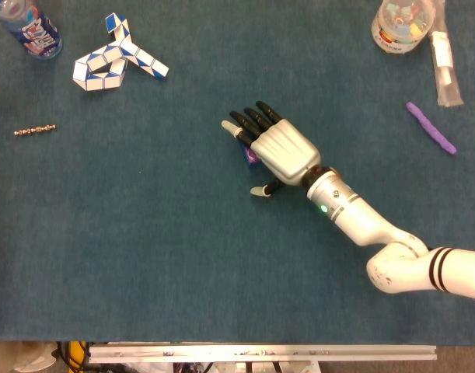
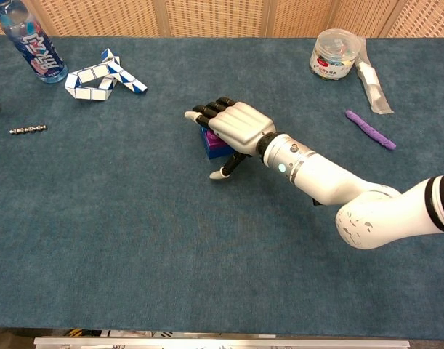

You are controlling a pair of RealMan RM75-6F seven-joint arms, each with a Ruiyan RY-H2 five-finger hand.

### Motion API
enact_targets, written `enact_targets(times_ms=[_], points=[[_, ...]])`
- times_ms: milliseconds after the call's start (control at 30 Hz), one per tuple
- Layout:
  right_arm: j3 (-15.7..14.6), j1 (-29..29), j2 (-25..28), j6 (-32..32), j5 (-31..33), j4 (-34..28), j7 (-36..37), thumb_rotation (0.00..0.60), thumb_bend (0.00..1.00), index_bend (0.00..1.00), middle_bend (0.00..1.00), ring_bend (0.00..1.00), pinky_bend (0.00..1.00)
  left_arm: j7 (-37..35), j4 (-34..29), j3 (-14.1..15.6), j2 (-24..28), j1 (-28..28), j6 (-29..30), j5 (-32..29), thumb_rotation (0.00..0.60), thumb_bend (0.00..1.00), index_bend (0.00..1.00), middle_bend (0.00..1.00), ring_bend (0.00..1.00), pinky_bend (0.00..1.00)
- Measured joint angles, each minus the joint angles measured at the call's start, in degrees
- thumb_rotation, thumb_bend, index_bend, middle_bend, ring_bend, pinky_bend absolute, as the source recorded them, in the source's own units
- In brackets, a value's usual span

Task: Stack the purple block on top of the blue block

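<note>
Near the table's middle, the purple block (image 2: 215, 139) sits on the blue block (image 2: 206, 150) as a small stack. In the head view only a sliver of the purple block (image 1: 251, 155) shows under the fingers. My right hand (image 2: 240, 125) (image 1: 280, 148) hovers over the stack, palm down, fingers stretched out and apart, thumb pointing down beside the blocks. Nothing is held between thumb and fingers. Most of the stack is hidden by the hand. My left hand shows in neither view.
A twisted blue-and-white snake puzzle (image 1: 117, 54) and a bottle (image 1: 31, 27) stand at the far left. A bead chain (image 1: 35, 130) lies at the left. At the far right are a jar (image 1: 403, 23), a wrapped packet (image 1: 445, 66) and a purple stick (image 1: 431, 128).
</note>
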Motion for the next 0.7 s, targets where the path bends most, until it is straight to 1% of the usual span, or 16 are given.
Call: enact_targets(times_ms=[233,467,700], points=[[0.1,0.0,-0.4,-0.6,0.0,0.7,-0.4,0.367,0.00,0.00,0.00,0.00,0.00,-0.2,-0.2,0.0,0.1,0.0,0.1,0.2,0.600,0.17,0.20,0.18,0.19,0.31],[1.4,0.3,0.1,-1.1,0.7,0.6,-0.1,0.366,0.00,0.00,0.00,0.00,0.00,-0.4,-0.2,0.0,0.3,0.1,0.2,0.1,0.600,0.17,0.20,0.18,0.19,0.31],[1.7,0.3,0.6,-1.0,0.5,-0.4,1.1,0.367,0.00,0.00,0.00,0.00,0.00,-0.1,-0.4,0.0,0.2,0.0,0.1,0.3,0.600,0.17,0.20,0.18,0.19,0.31]])
